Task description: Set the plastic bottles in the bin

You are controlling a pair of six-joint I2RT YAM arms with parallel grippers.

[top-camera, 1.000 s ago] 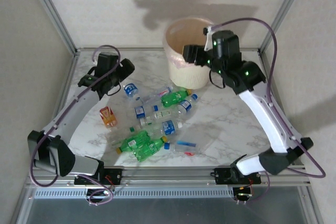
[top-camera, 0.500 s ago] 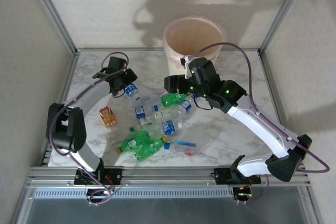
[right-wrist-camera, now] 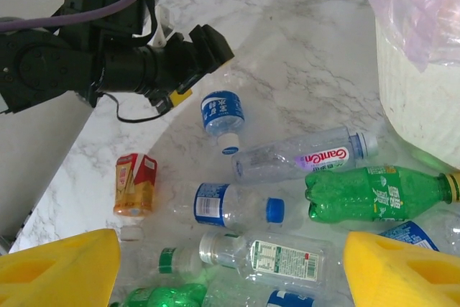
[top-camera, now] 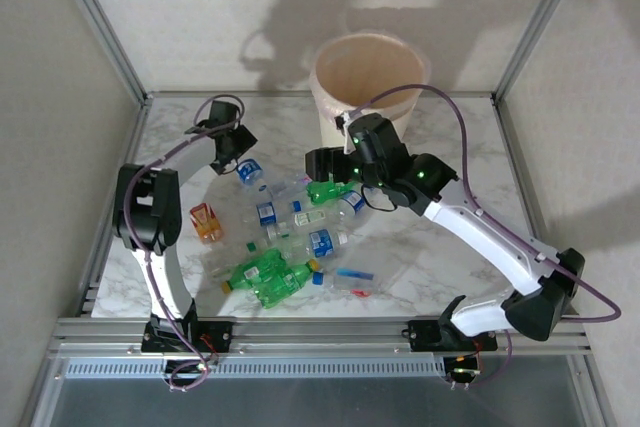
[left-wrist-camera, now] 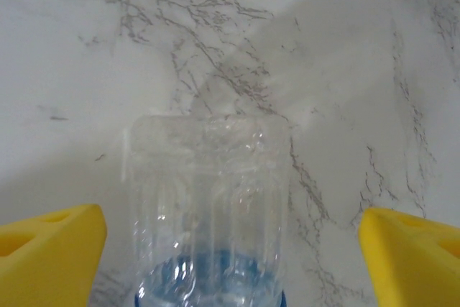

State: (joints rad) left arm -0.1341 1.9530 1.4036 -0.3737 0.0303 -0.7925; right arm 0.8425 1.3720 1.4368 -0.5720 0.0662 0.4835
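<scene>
Several plastic bottles lie in a pile on the marble table (top-camera: 440, 247). My left gripper (top-camera: 240, 156) is low over a small clear bottle with a blue label (top-camera: 250, 172). That bottle's base (left-wrist-camera: 208, 206) lies between the open yellow fingers (left-wrist-camera: 47, 257), apart from both. My right gripper (right-wrist-camera: 230, 271) hovers open above the pile (top-camera: 312, 165), holding nothing. Under it lie a blue-capped bottle (right-wrist-camera: 230, 206), a clear white-capped one (right-wrist-camera: 280, 257) and a green bottle (right-wrist-camera: 377, 192). The cream bin (top-camera: 365, 82) with its pinkish liner stands behind, at the table's far side.
An orange-brown carton (top-camera: 206, 222) lies apart at the pile's left. Green bottles (top-camera: 270, 277) lie near the front edge. Metal frame posts rise at the table's far corners. Bare marble stretches right of the pile.
My right arm has swung from over the bin down and left to above the pile, opening wider. The left gripper has moved in over the small blue-labelled bottle.
</scene>
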